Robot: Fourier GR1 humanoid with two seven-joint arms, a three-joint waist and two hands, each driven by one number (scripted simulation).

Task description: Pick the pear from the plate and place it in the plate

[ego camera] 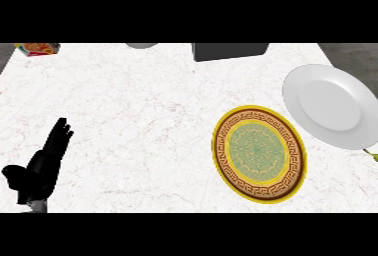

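Observation:
A patterned plate (pixel 258 152) with a yellow rim and a green centre lies on the white marble counter, right of the middle, with nothing on it. A plain white plate (pixel 332 105) sits beside it at the upper right, also bare. A small yellow-green sliver (pixel 373 154), possibly the pear, shows at the right edge just below the white plate; most of it is cut off. My left hand (pixel 40 167) rests open at the lower left, fingers straight and pointing up, far from both plates. My right hand does not show.
A colourful packet (pixel 38 48) lies at the far left corner. A grey round object (pixel 142 45) and a dark grey box (pixel 230 51) stand along the far edge. The counter (pixel 133 100) ends in dark floor at the upper right.

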